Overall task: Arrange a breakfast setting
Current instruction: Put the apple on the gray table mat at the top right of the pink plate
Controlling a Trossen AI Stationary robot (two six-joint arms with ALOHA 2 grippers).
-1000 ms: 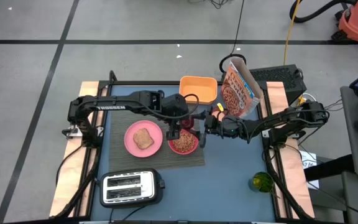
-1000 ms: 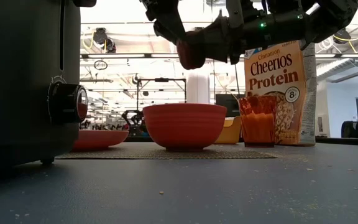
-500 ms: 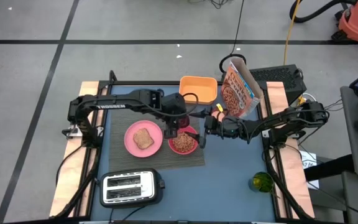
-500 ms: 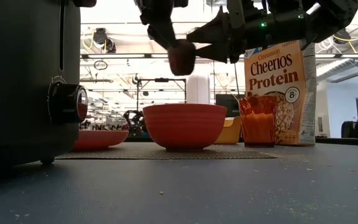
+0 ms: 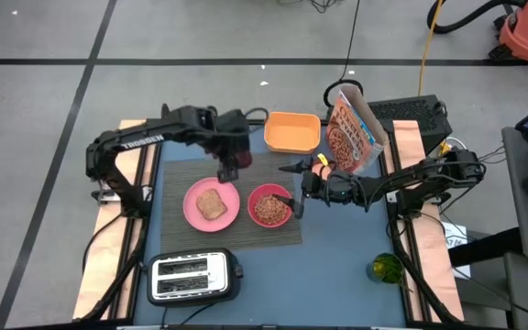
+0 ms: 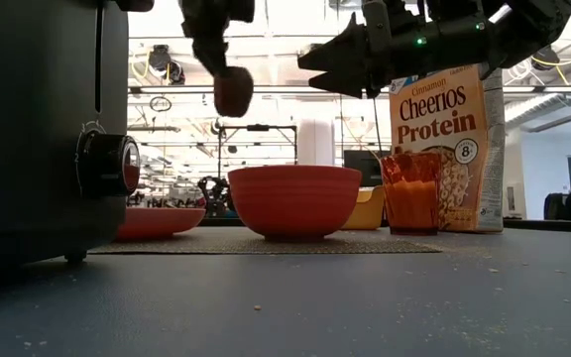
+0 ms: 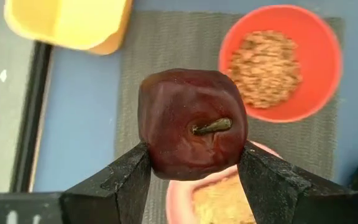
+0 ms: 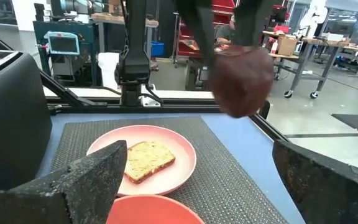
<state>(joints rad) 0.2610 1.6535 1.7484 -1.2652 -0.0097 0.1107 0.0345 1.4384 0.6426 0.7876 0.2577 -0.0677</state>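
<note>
A: We start at the left gripper, just left of centre in the overhead frame. Its fingers are clamped on the fruit, stem facing the wrist camera.

B: We agree. In the table-level frame the fruit hangs high in the upper middle, well above the bowl, touching nothing but the fingers.

A: From above, we place it over the upper edge of the placemat, just above the plate with the toast on it.

B: And the right gripper?

A: It sits at centre frame, just right of the bowl, jaws spread wide and holding nothing. We see the same wide gap in its wrist frame.

B: Where could this go wrong?

A: We think the drop is the risk. The fruit is round and slick-looking; released from this height it would likely bounce or roll off the placemat, perhaps towards the yellow tub at upper centre.

B: We would add the toast. Lowering straight down could land the fruit on the slice or tip the plate rim.

A: The grip looks narrow too, only two small contact patches, so a quick swing might twist it loose. We cannot tell how firm the hold is, as the fingers hide the contact.

B: The spoon we cannot find in any frame.
</note>
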